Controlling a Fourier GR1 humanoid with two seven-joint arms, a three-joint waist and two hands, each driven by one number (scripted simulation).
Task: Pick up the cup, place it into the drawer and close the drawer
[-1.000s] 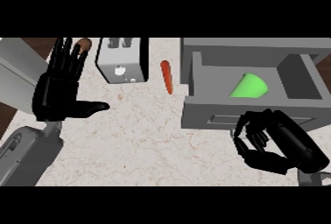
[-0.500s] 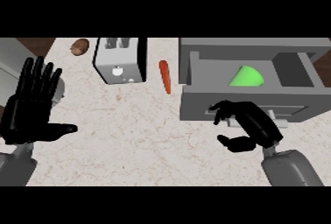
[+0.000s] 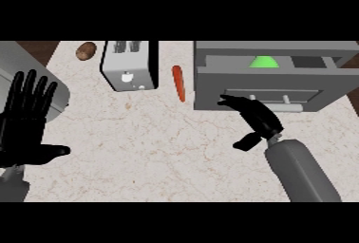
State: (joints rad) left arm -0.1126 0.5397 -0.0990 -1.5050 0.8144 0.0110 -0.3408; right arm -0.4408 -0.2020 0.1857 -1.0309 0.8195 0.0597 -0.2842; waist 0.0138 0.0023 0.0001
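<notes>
The green cup [image 3: 263, 61] sits inside the grey drawer [image 3: 210, 80] at the upper right, with only its top part showing above the drawer's front panel. My right hand [image 3: 255, 117] reaches up from the lower right, fingers stretched out, their tips against the lower left of the drawer front near its handle [image 3: 284, 98]. It holds nothing. My left hand [image 3: 28, 118] stays open at the left edge, fingers up, resting.
A grey toaster [image 3: 129, 64] stands at the top centre, with an orange carrot [image 3: 179, 83] lying between it and the drawer. A brown potato [image 3: 86, 51] lies at the top left. A grey object [image 3: 21, 61] fills the left edge behind my left hand.
My right hand rose from below the drawer to its front and its curled fingers straightened. The drawer now shows less of its inside and the cup sits further back. The left hand moved away from the potato to the left edge.
</notes>
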